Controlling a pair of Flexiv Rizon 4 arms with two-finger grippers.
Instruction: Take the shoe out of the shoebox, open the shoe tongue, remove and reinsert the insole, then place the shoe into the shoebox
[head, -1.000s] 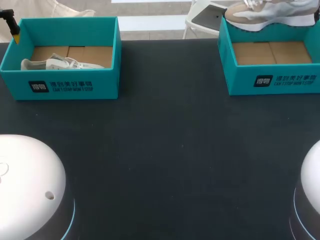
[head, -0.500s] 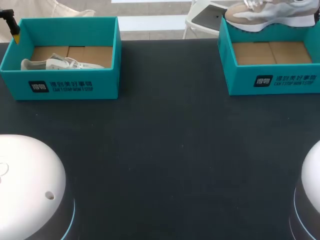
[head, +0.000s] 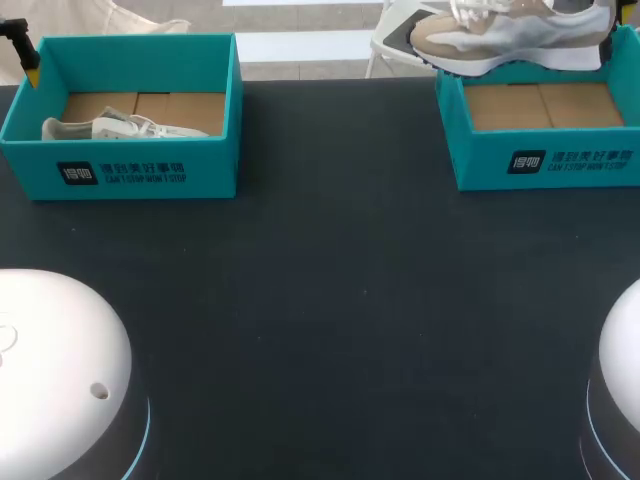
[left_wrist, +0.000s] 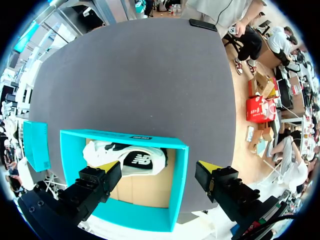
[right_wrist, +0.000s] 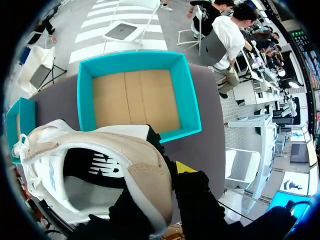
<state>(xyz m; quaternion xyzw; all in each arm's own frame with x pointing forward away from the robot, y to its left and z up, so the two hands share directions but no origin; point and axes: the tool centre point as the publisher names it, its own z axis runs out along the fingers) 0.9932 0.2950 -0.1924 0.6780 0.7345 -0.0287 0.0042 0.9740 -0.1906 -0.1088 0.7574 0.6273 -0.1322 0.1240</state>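
A beige and white shoe (head: 510, 35) hangs over the far rim of the right teal shoebox (head: 560, 160), whose cardboard floor is bare. In the right wrist view my right gripper (right_wrist: 167, 167) is shut on the heel collar of this shoe (right_wrist: 95, 165), above the empty box (right_wrist: 190, 100). A second white shoe (head: 120, 127) stands upright in the left teal shoebox (head: 130, 170). My left gripper (left_wrist: 159, 170) stands wide open above that box's (left_wrist: 175, 200) far rim, with the white shoe (left_wrist: 125, 157) below it. In the head view only one of its fingers (head: 30, 62) shows.
The dark table (head: 340, 300) stretches between and in front of the two boxes. My arms' white bases sit at the near left (head: 60, 370) and near right (head: 620, 390) corners.
The held shoe has swung to the left and a little lower over the right box's far rim. The left arm and both boxes have stayed put.
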